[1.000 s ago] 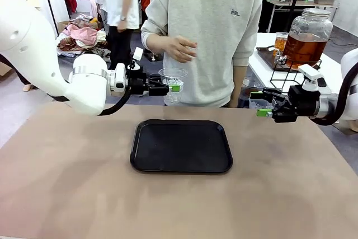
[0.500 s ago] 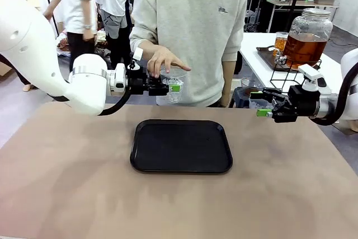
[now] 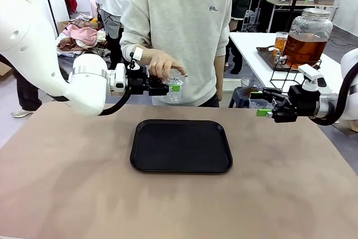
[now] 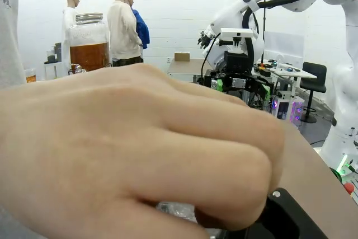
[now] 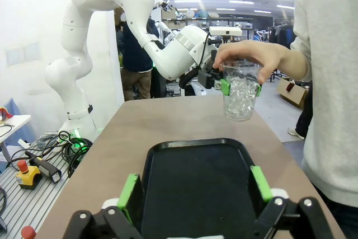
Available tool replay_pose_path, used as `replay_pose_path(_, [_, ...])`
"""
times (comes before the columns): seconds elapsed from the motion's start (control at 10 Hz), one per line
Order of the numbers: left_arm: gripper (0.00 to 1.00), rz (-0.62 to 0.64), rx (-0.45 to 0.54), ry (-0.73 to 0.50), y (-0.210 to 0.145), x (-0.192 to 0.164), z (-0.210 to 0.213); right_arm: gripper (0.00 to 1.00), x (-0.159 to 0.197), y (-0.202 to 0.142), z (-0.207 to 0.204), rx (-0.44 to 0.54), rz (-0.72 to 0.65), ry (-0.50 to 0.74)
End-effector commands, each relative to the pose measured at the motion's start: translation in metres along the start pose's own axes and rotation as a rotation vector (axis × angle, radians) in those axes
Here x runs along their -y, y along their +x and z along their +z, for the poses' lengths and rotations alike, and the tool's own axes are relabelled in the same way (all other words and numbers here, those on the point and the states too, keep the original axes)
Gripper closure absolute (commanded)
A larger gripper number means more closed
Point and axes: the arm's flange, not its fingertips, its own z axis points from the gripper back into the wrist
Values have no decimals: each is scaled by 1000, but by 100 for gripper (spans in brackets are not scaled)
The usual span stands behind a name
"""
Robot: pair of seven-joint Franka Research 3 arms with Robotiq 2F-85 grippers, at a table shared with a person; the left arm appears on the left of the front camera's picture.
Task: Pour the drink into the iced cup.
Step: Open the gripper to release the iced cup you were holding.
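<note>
Hiding cup rim (image 3: 175, 76): person's hand (image 3: 165, 64).

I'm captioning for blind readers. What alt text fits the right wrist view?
The left gripper holds a clear iced cup above the table while a person's hand grasps its rim. Below lies an empty black tray, framed by the open right gripper.

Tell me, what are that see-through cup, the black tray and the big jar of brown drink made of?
The cup looks like thin clear plastic: ice shows through its wall, though it might be glass. The tray seems to be matte black plastic, with a dull sheen and a moulded rim. The jar looks like thick clear glass with a shiny metal lid; the amber drink shows through it.
</note>
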Motion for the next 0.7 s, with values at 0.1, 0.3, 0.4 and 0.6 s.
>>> replay_pose_path(0.1, [36,-22,14,-9,1,3,2,0,1,3,-1,-1,-1,2])
replay_pose_path(0.3, [36,-22,14,-9,1,3,2,0,1,3,-1,-1,-1,2])
replay_pose_path(0.4, [36,-22,14,-9,1,3,2,0,1,3,-1,-1,-1,2])
replay_pose_path(0.6, [36,-22,14,-9,1,3,2,0,1,3,-1,-1,-1,2])
